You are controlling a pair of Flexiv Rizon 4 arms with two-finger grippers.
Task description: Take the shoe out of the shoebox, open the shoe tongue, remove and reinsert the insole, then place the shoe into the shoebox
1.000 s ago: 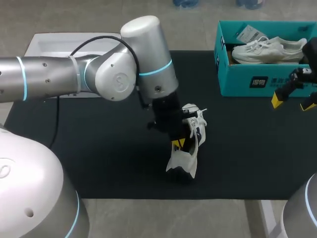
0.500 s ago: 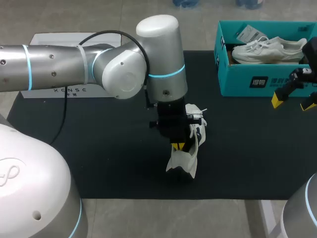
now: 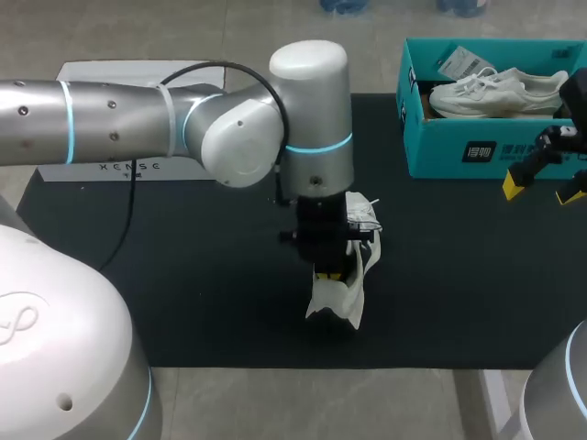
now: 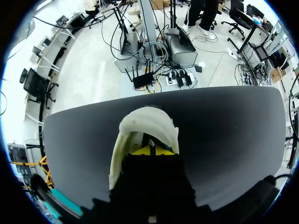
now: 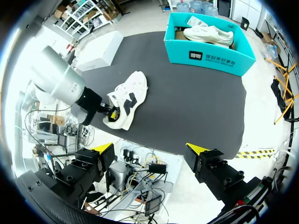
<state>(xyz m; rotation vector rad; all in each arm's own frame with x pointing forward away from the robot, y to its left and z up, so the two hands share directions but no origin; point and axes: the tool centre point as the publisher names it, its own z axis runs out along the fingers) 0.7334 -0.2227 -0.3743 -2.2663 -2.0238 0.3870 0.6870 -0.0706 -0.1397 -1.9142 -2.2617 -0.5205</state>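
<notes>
A white shoe (image 3: 359,240) with dark side marks stands upright in the middle of the black mat, heel towards the front edge. My left gripper (image 3: 328,272) stands over the heel, shut, its yellow tips pushed into the shoe's opening. In the left wrist view the tips (image 4: 150,150) meet inside the white heel collar (image 4: 147,123); whether they nip anything thin is hidden. The right wrist view shows the shoe (image 5: 128,95) and the left gripper (image 5: 110,118) at its heel. My right gripper (image 3: 543,191) (image 5: 149,148) hangs open and empty over the mat's right side.
The teal shoebox (image 3: 459,151) (image 5: 210,58) stands at the back right with a second white shoe (image 3: 495,92) lying in it. A white box (image 3: 119,73) sits at the back left, partly behind my left arm. Bare mat (image 3: 183,275) stretches left of the shoe.
My left arm's wrist has swung to the right, to stand more squarely above the shoe, and its tips have sunk a little deeper. The shoe and the right arm have stayed put.
</notes>
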